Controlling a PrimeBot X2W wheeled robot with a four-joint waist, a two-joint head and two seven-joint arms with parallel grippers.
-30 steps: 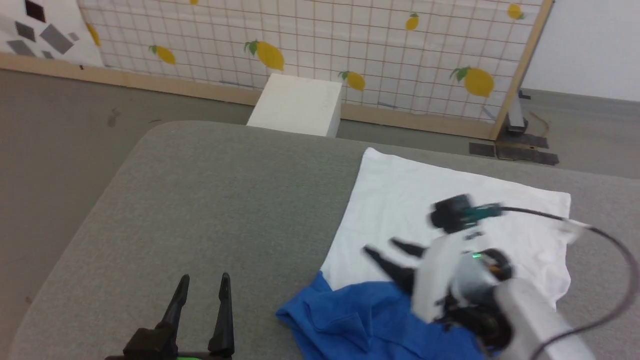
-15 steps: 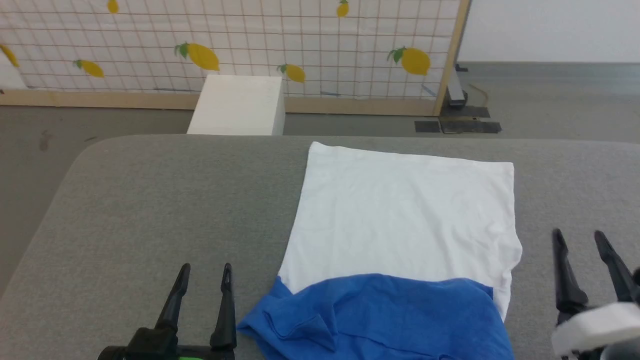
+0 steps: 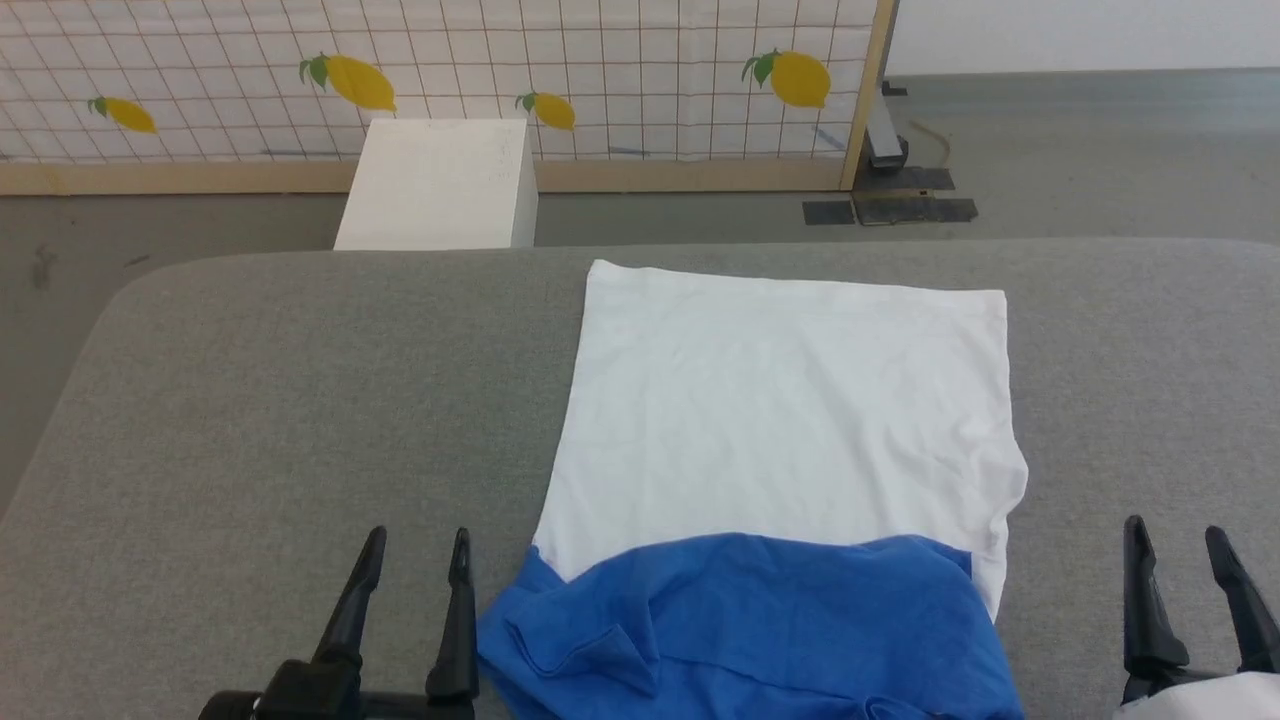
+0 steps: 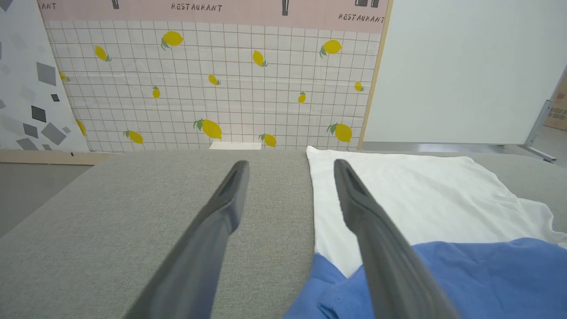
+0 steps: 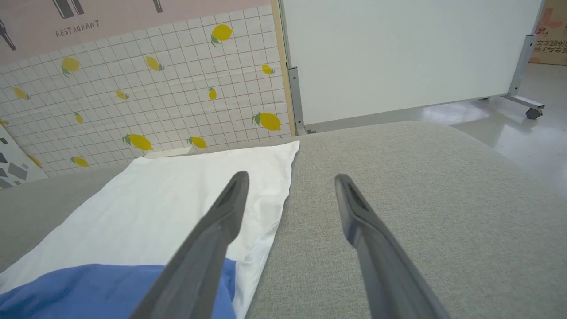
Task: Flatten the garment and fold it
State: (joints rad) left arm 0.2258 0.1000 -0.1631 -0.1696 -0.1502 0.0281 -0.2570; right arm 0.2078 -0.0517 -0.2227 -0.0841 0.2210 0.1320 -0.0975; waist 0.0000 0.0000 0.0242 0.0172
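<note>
Garment (image 3: pixel 790 400) lies on grey fabric-topped desk (image 3: pixel 250 400), right of centre. White body spread flat, far hem straight and close to the desk's far edge. Blue part bunched and creased at the near end, lapping over the white; a small fold at its left corner.

Left gripper (image 3: pixel 418 537) over bare desk, just beside the garment's near left corner. Jaws spread wide, nothing between them.

Right gripper (image 3: pixel 1174 530) over bare desk off the garment's right side, apart from the cloth. Jaws likewise wide apart and empty.

Beyond the desk: white box (image 3: pixel 435 185) on the floor, against a lemon-print grid panel (image 3: pixel 620 60)
</note>
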